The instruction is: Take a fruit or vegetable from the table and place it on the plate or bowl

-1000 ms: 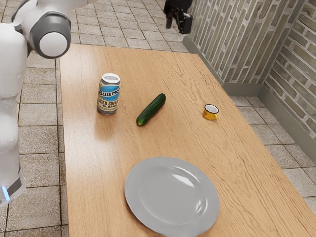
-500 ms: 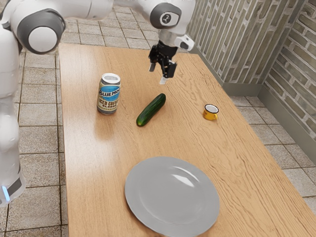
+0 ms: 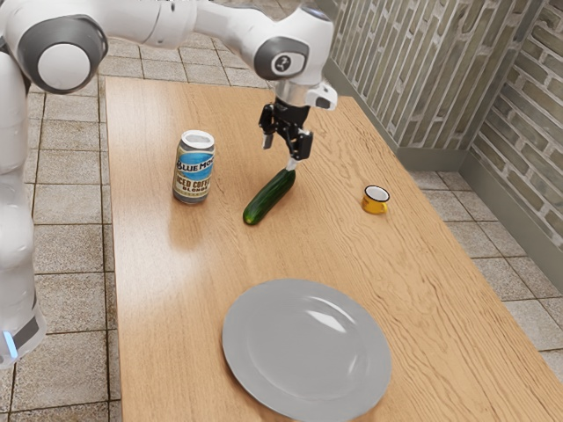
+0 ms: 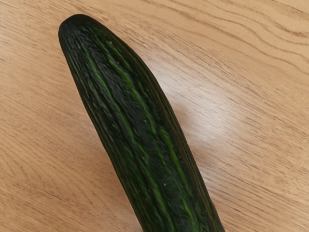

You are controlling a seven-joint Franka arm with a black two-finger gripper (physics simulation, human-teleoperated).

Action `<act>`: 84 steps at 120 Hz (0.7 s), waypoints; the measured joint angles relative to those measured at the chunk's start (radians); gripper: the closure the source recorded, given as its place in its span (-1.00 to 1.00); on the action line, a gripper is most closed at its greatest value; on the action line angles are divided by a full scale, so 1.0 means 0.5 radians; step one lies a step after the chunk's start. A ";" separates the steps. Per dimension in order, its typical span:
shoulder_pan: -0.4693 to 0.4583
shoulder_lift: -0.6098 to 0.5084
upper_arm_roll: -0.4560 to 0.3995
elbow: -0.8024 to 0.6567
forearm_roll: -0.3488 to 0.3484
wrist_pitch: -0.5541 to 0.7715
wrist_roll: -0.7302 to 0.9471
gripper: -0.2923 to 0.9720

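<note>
Four things lie on the wood-grain tabletop (image 3: 422,290): a cucumber (image 3: 269,195), a can (image 3: 193,167), a small yellow cup and a plate (image 3: 239,352).

The cucumber is long, dark green and slightly curved. It lies flat and diagonal mid-tabletop, between the can and the yellow item, well apart from the plate. The plate is round, smooth, grey and glossy w/ a shallow rim. The can is an upright cylinder w/ a blue label that wraps out of sight, so it's partly legible.


The tool (image 3: 281,151) hangs just above the cucumber's far end, black fingers apart and gripping nothing.

The wrist view gives skin detail the ext. view lacks: on the cucumber (image 4: 140,140), fine lengthwise ridges, lighter green streaks and a rounded tip. Its other end is cut off at the frame edge.
</note>
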 joint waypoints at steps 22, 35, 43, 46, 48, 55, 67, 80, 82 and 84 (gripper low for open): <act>-0.010 -0.011 0.000 -0.057 0.005 0.075 -0.083 -0.54; -0.010 -0.028 -0.002 -0.112 0.009 0.100 -0.121 -0.54; -0.004 -0.035 -0.010 -0.140 0.011 0.118 -0.142 -0.54; -0.003 -0.036 -0.012 -0.144 0.012 0.124 -0.149 -0.54; -0.003 -0.035 -0.013 -0.146 0.013 0.128 -0.154 -0.54; 0.000 -0.036 -0.019 -0.170 0.014 0.145 -0.169 -0.54; 0.001 -0.037 -0.029 -0.210 0.015 0.176 -0.193 -0.54; -0.009 -0.037 -0.032 -0.251 0.016 0.215 -0.214 -0.54; -0.010 -0.037 -0.033 -0.258 0.016 0.222 -0.217 -0.54; -0.011 -0.037 -0.034 -0.263 0.016 0.228 -0.220 -0.54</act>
